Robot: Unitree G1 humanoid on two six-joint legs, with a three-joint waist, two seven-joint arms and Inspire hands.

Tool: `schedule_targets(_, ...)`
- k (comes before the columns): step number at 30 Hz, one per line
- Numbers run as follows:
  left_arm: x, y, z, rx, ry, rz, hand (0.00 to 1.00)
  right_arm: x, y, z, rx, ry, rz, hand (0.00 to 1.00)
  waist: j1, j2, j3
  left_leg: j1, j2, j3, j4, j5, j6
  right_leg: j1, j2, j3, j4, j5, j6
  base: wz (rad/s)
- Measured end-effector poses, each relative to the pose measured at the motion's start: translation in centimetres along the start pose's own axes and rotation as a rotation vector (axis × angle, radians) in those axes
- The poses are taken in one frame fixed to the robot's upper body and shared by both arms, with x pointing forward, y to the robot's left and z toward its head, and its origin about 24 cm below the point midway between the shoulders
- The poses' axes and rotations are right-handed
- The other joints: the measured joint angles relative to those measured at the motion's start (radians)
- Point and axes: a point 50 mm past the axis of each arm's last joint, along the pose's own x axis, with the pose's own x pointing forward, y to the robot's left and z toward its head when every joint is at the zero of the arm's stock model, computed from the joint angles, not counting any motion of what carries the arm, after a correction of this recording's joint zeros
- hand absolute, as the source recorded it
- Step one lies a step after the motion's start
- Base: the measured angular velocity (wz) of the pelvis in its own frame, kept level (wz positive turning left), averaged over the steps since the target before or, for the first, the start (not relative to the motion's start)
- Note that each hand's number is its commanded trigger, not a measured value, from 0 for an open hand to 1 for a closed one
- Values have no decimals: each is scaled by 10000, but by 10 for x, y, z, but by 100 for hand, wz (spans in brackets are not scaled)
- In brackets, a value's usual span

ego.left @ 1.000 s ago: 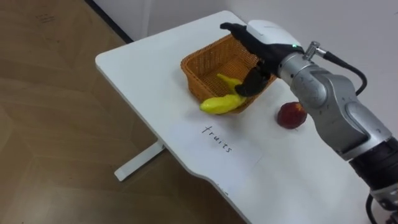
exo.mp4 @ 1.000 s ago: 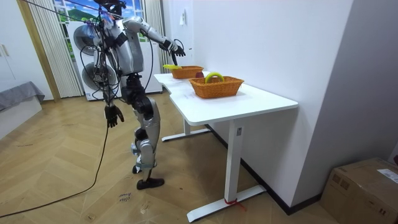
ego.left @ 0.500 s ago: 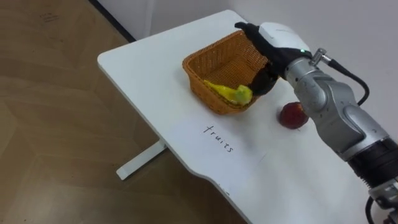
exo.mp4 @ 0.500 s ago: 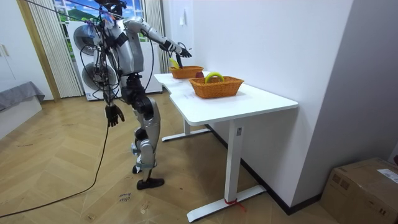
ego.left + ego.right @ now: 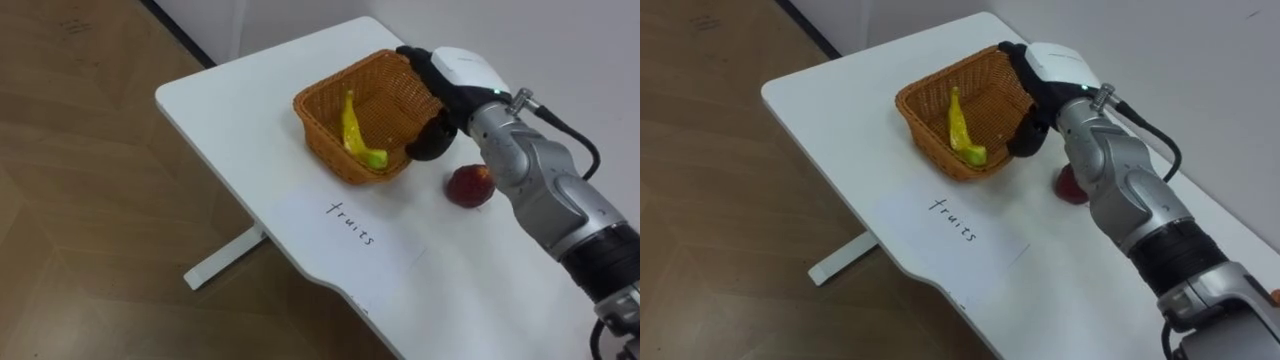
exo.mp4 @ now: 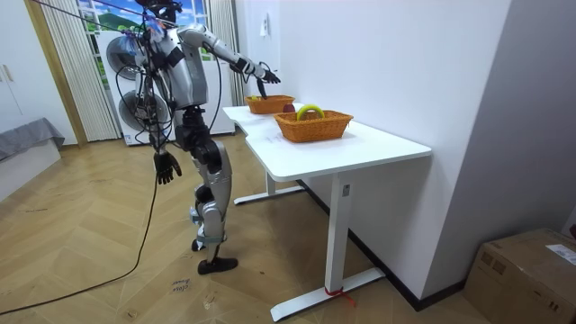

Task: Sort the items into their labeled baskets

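Brown herringbone wooden floor (image 5: 90,220) along the left side and bottom of the eye views. White rectangular counter (image 5: 230,110) slanting from top centre down to the lower right, rounded corner at upper left. In the room view, stands on both legs at the counter's far end, left of centre, right arm stretched out level over the top.

Orange woven wicker basket (image 5: 325,155), rectangular, upright on the counter just above the middle of the frame. White paper sheet with a handwritten word (image 5: 300,215) flat on the counter just below the basket, near the front edge. Second orange wicker basket (image 6: 313,126) at the middle of the room view, nearer the camera and well apart from the first, with a yellow-green curved fruit (image 6: 310,111) showing above its rim.

Right hand (image 5: 455,80), white-backed with dark fingers, right of centre at the top of the eye views, hovering over the first basket's right rim. Fingers spread loose, dark thumb curving down by the basket's right corner, grasping nothing. Left hand (image 6: 164,167) hanging at the robot's side in the left part of the room view, fingers slack and empty.

Yellow banana (image 5: 352,130) lying inside the first basket, lengthwise from back to front, apart from the hand. Red round apple (image 5: 468,186) on the bare counter just right of the basket, close under the right wrist in the frame.
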Motion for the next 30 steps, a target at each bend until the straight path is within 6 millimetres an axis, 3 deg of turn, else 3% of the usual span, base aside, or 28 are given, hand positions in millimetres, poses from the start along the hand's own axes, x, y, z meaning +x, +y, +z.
schedule_targets(4,0,0,-1,-49,42,48,0,0,-6,-3,159,74,-207,0,-124,95,-19,-99,-5,-32,132,-41,25,-21,7,-6,3,4,7,2)
schedule_targets(11,-3,-5,-14,-187,423,-34,0,-1,-23,-12,1431,250,-1246,0,-523,431,-138,11,-7,-17,76,-17,72,41,-45,40,8,18,40,-1)
schedule_targets(19,-4,-6,-18,-360,480,-48,0,-5,-34,-23,2647,346,-1864,0,-793,481,-143,295,69,154,-127,34,60,127,-17,272,12,18,41,-7)
schedule_targets(25,-4,-9,-19,-432,515,-112,0,-7,-44,-25,3442,181,-2478,0,-1295,571,-148,321,73,90,-100,32,36,232,12,276,5,18,41,3)
schedule_targets(30,-5,-11,-22,-448,646,-210,0,-13,-45,-37,4332,624,-3035,0,-1341,687,-163,315,76,83,-101,47,18,228,12,296,17,18,41,0)
